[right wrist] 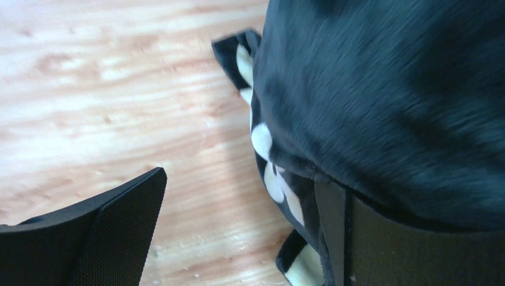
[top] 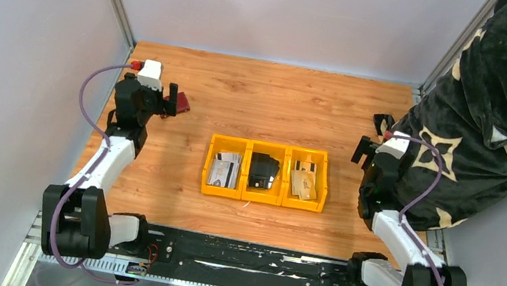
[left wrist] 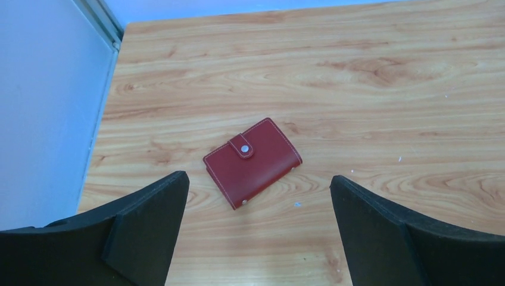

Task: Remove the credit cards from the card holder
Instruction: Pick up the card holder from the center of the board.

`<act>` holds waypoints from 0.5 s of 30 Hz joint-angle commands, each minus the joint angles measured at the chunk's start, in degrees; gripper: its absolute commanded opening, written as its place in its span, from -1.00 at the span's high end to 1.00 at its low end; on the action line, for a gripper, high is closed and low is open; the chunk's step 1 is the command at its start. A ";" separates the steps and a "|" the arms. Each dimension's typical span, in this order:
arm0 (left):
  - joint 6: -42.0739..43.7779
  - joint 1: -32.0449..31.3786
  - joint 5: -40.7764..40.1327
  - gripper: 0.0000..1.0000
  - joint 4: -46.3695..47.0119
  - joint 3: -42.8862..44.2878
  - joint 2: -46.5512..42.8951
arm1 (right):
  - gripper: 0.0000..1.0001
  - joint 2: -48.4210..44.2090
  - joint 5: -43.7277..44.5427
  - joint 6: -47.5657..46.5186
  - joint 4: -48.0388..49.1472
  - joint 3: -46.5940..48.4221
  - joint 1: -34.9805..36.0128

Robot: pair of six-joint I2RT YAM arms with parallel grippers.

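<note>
Even, bright light casts soft shadows; right wrist view is blurred, chiefly the blanket (right wrist: 387, 89) at two o'clock.

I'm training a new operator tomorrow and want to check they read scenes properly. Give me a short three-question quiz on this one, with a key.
1. True or false: the card holder lies closed on the table, its strap snapped.
2. The yellow bin holds in its middle compartment: A) a black wallet-like object, B) a red cup, C) nothing.
3. Which gripper hangs open above the card holder?
Key: 1 true; 2 A; 3 the left gripper.
</note>
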 commanded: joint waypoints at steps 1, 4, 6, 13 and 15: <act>1.57 0.99 4.09 -1.00 -20.35 7.68 -0.07 | -0.97 -8.28 -0.89 8.38 -16.42 7.76 0.40; 2.01 1.34 4.06 -1.00 -26.39 13.55 1.88 | -0.97 -11.05 -0.56 19.82 -19.20 9.14 0.29; 2.20 1.60 3.60 -1.00 -28.75 16.06 3.39 | -1.00 -13.15 -2.37 29.68 -24.62 10.62 -1.09; 1.12 1.75 0.50 -0.97 -32.26 22.79 10.55 | -1.00 -8.10 -19.89 28.74 -34.91 18.21 1.92; 0.56 1.75 0.00 -0.83 -33.00 25.25 13.84 | -1.00 -7.86 -18.17 27.63 -36.53 18.31 5.78</act>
